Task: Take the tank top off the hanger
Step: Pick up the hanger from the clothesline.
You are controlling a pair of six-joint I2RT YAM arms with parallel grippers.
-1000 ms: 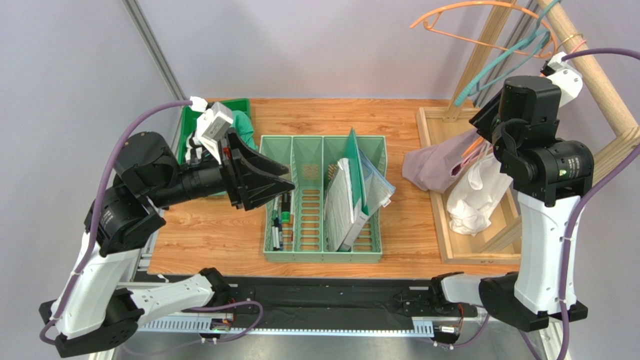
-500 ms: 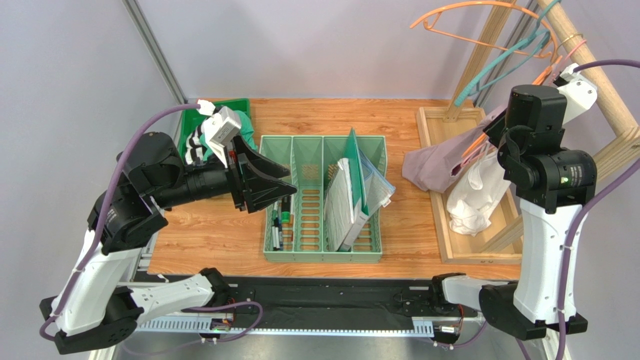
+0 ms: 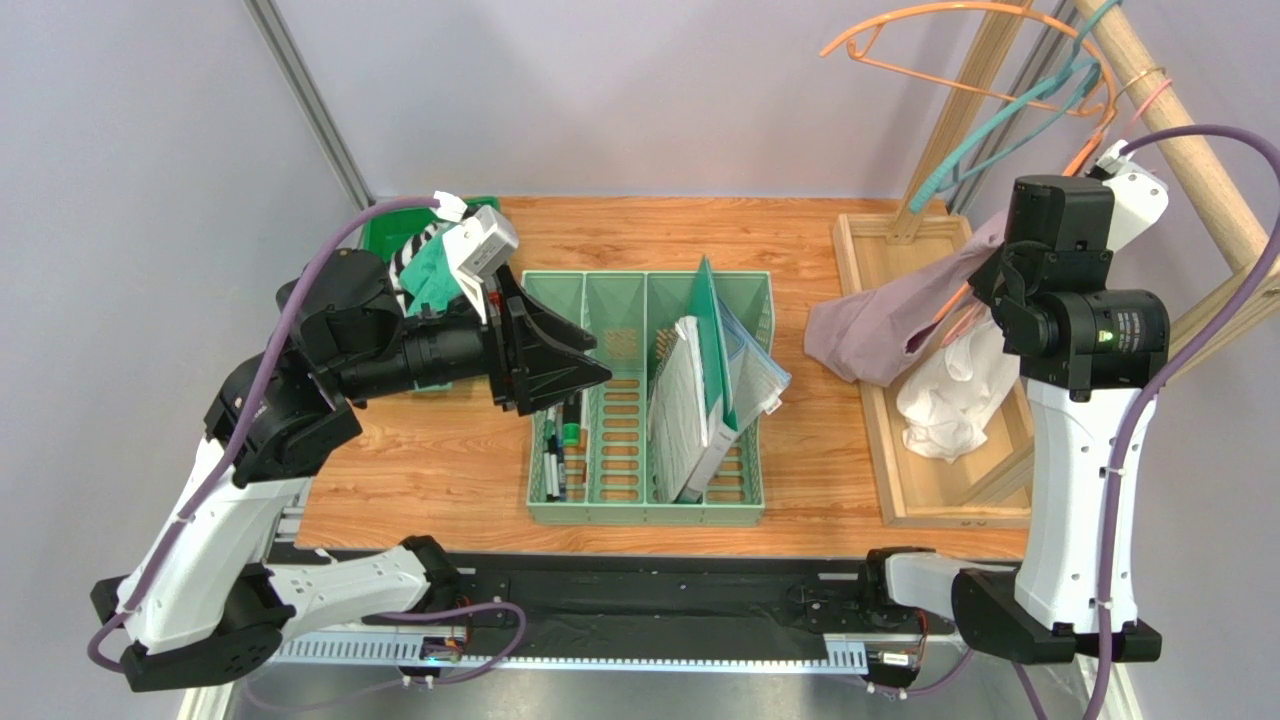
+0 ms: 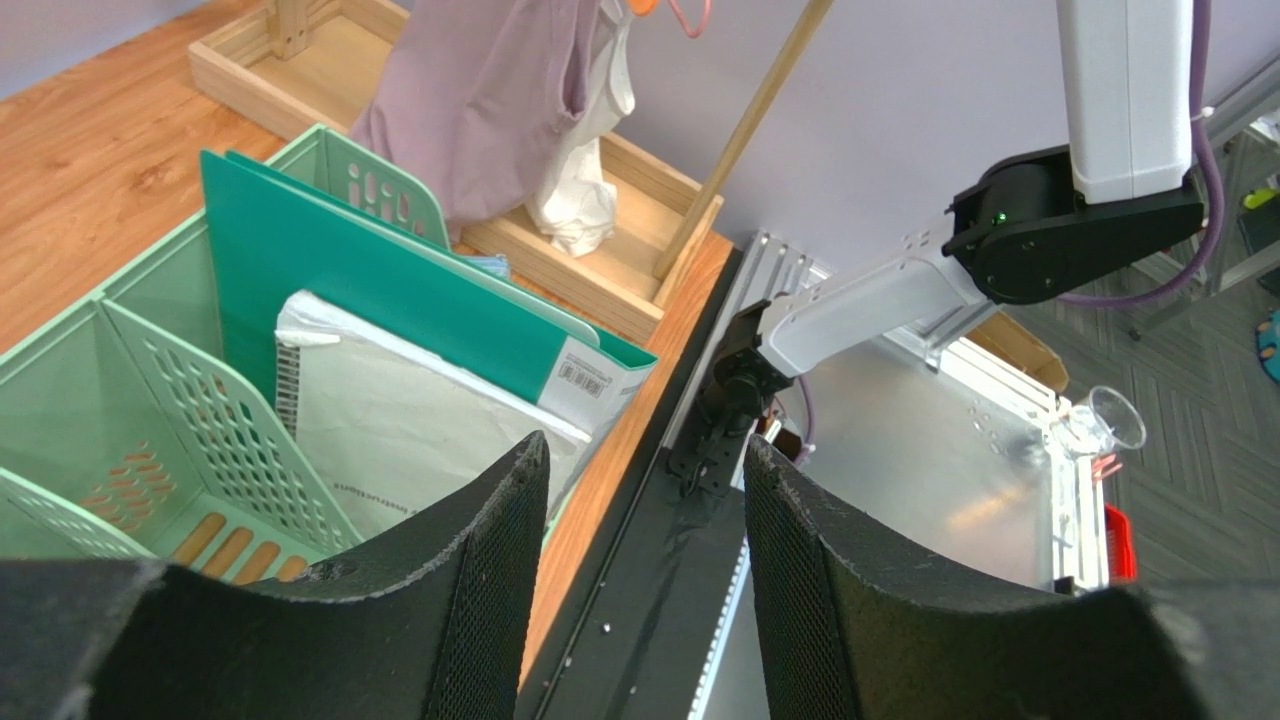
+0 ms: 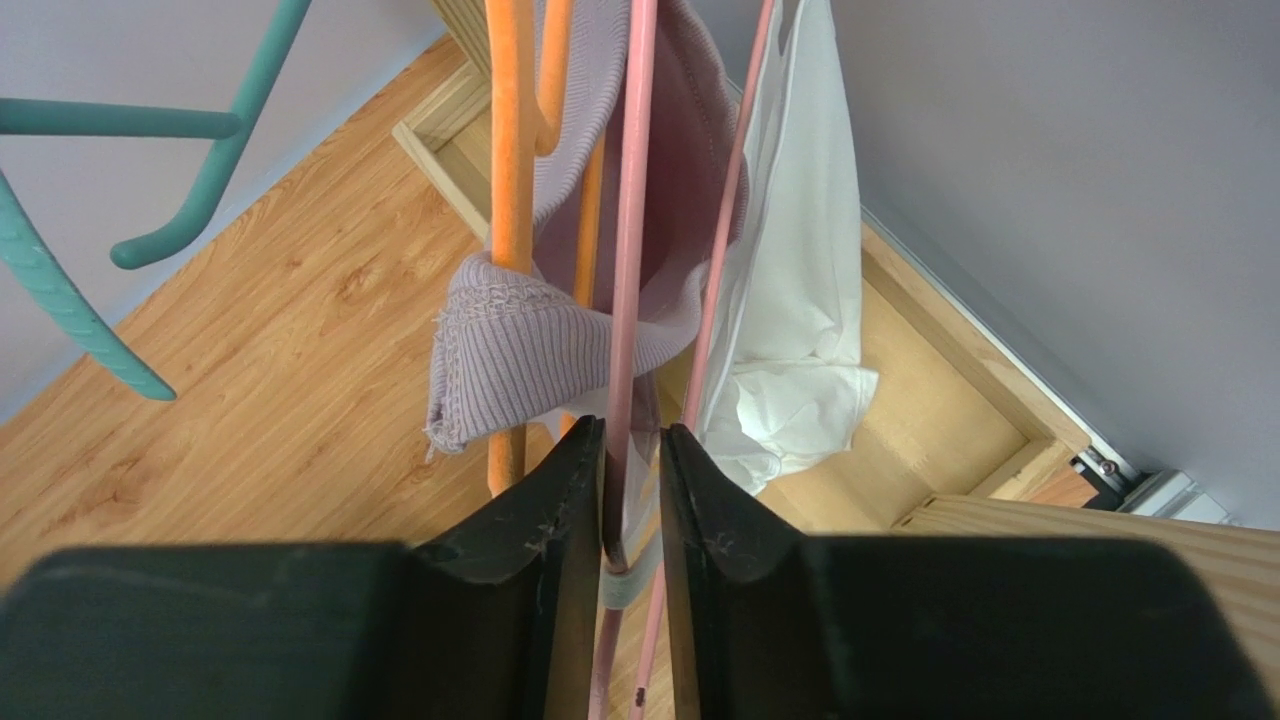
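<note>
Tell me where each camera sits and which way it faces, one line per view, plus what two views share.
Top external: fixed above and behind the bases, looking down on the table; the left arm and right arm show whole.
Left wrist: on the left arm, facing across the green basket toward the right arm's base; its open fingers frame the bottom.
Right wrist: on the right arm, looking down; its fingers flank a pink hanger.
Shared: both wrist views show the purple top and white garment.

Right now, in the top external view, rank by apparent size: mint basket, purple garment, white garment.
1. mint basket
2. purple garment
3. white garment, though the right arm hides part of it, so its ranking below the purple one is unsure.
</note>
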